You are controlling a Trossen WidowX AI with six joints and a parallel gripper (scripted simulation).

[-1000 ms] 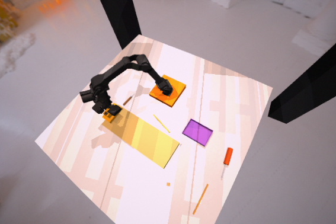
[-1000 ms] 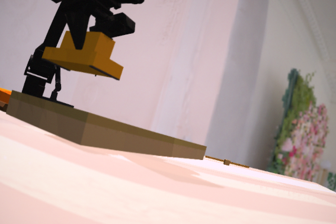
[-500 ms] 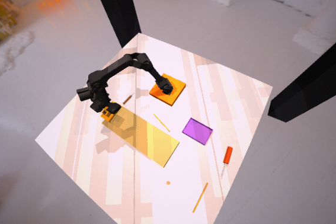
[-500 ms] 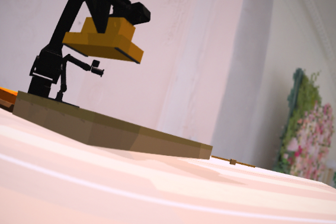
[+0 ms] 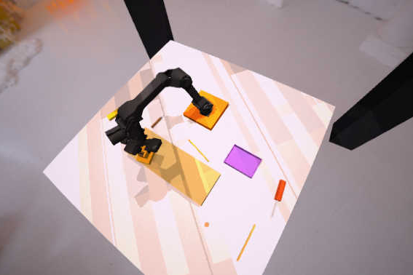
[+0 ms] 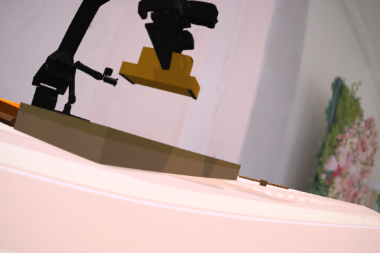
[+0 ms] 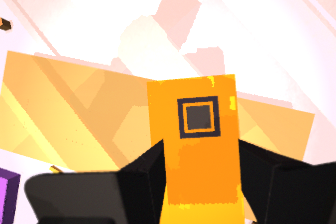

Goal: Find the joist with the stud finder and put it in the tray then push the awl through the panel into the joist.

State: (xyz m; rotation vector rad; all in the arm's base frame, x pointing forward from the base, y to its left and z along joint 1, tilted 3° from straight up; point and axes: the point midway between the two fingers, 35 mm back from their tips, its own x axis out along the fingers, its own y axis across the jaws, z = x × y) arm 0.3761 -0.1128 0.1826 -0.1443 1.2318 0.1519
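Observation:
My gripper point(image 5: 143, 145) is shut on the orange stud finder point(image 5: 146, 156). It holds the finder in the air above the near-arm end of the long tan floor panel point(image 5: 183, 170). In the low side view the stud finder point(image 6: 159, 74) hangs tilted, clear of the panel point(image 6: 121, 147), under the gripper point(image 6: 166, 50). In the wrist view the stud finder point(image 7: 200, 145) sits between the two black fingers, its dark square window facing up, with the panel point(image 7: 75, 120) below. The purple tray point(image 5: 242, 161) lies right of the panel. The awl point(image 5: 280, 190), with an orange-red handle, lies further right near the table edge.
The arm's base stands on an orange plate point(image 5: 205, 109). Thin yellow sticks lie beside the panel point(image 5: 198, 150) and near the front edge point(image 5: 245, 242). A small orange cube point(image 5: 206, 224), a brown stick point(image 5: 156, 122) and a yellow piece point(image 5: 112, 115) lie on the table. Black pillars stand behind and to the right.

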